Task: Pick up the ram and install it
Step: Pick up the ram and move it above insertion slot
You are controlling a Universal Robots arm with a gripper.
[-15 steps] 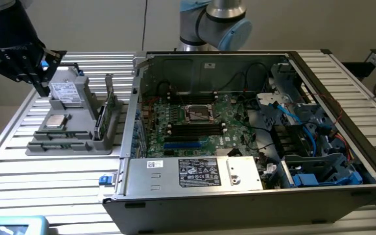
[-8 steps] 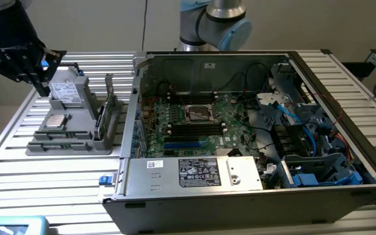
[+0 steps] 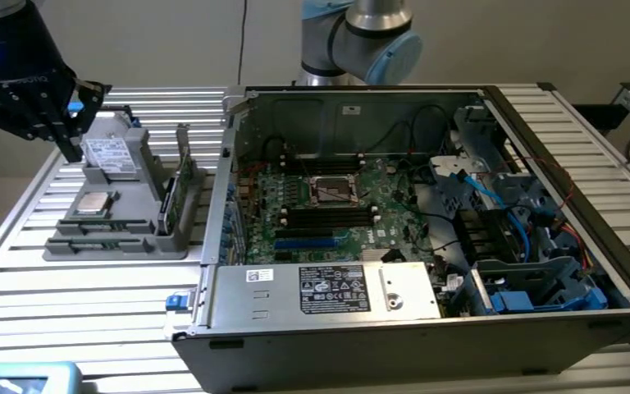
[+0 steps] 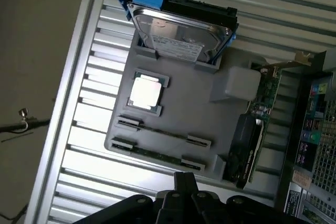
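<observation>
Ram [image 4: 164, 132] lies unpicked in the grey parts tray [image 4: 194, 108] on your worktop [image 3: 63, 320], with the fingers [image 3: 72, 146] closed and empty above it, so you have both pickup and installation outstanding.

Parts tray [image 3: 118, 250] sits on worktop [image 3: 30, 295], to the exterior view's left of open computer case [image 3: 403, 353]. On tray: CPU [image 4: 145, 93] mid-tray, hard drive [image 4: 181, 32] behind it, two ram sticks [image 4: 164, 132] before it, graphics card [image 4: 254, 129] along case-side edge.
</observation>
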